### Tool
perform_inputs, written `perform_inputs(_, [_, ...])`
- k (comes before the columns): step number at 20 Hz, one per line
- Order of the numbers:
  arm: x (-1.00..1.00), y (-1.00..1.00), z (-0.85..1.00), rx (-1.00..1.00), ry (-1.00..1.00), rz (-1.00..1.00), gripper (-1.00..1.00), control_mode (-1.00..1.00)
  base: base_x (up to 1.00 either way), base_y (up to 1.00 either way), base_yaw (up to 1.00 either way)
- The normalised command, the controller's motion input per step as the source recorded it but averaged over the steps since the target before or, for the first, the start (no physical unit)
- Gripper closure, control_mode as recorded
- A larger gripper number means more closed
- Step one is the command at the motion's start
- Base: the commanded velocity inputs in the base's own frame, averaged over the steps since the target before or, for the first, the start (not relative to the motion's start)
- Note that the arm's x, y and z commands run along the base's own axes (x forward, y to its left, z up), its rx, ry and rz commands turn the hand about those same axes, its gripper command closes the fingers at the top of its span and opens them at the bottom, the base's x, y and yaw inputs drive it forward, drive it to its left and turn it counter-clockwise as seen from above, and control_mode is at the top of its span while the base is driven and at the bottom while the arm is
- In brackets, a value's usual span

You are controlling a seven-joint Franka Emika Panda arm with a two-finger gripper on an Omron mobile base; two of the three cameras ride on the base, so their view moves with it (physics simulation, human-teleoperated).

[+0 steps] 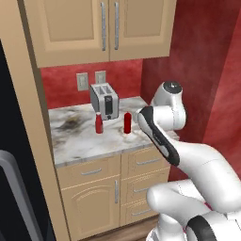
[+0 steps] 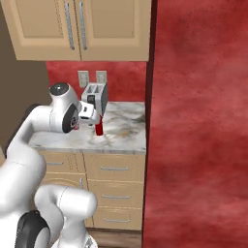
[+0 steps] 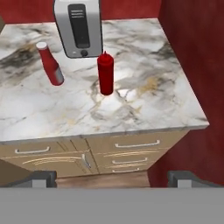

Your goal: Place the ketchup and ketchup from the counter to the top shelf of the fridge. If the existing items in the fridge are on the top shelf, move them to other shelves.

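Observation:
Two ketchup bottles stand upright on the marbled counter [image 3: 144, 105]. The darker red one [image 3: 105, 73] is near the middle; the one with the paler top [image 3: 50, 63] is to its left in the hand view. Both also stand in front of the toaster in the left base view, the left bottle [image 1: 98, 123] and the right bottle [image 1: 127, 122]. One ketchup bottle [image 2: 100, 127] shows just beyond my hand in the right base view. My gripper [image 3: 114, 179] is open and empty. It hangs above and in front of the counter's front edge, well short of the bottles. The black fridge [image 1: 7, 117] with its grey handle [image 1: 13, 188] is at the far left; its shelves are hidden.
A silver toaster [image 3: 78, 28] stands at the back of the counter, right behind the bottles. A red wall [image 2: 193, 145] closes off the counter's right end. Beige upper cupboards [image 1: 101, 28] hang overhead, and drawers [image 3: 131, 151] sit below the worktop.

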Motion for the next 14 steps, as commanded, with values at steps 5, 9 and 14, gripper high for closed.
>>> perform_inputs(5, [0.66, 0.21, -0.27, 0.00, 0.00, 0.00, -1.00, -1.00, 0.00, 0.00, 0.00])
perform_inputs(9, [0.59, 0.18, -0.25, 0.00, 0.00, 0.00, -1.00, -1.00, 0.00, 0.00, 0.00])
perform_inputs(14, [0.53, 0.04, -0.38, 0.00, 0.00, 0.00, -1.00, -1.00, 0.00, 0.00, 0.00])
